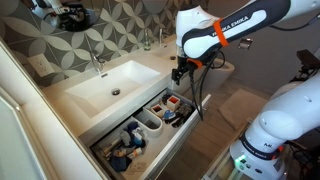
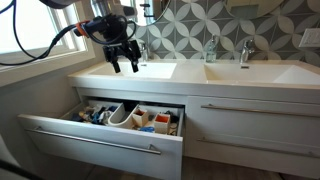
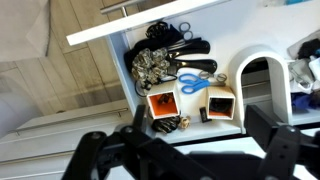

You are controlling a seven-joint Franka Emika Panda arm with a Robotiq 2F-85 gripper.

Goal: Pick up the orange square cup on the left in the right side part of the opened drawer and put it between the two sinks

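Two white square cups with orange insides stand side by side in the opened drawer point(image 3: 228, 55). In the wrist view they are one cup point(image 3: 162, 104) and its twin point(image 3: 220, 104), and both hold small dark items. They also show in an exterior view point(image 2: 146, 121) in the drawer's point(image 2: 90, 140) right part. My gripper point(image 3: 185, 160) is open and empty, and hangs above the cups without touching them. In the exterior views it point(image 1: 180, 72) point(image 2: 125, 62) hovers over the drawer point(image 1: 190, 128) by the counter's edge. The two sinks point(image 2: 150, 70) point(image 2: 240, 72) lie in the white countertop.
A white oval tub point(image 3: 260, 75) stands beside the cups, with blue scissors point(image 3: 190, 82) and black clutter point(image 3: 170, 45) in front of them. Chrome taps point(image 2: 211, 48) stand at the wall. More clutter fills the drawer's other part point(image 1: 125, 148). A sink point(image 1: 110, 85) lies above the drawer.
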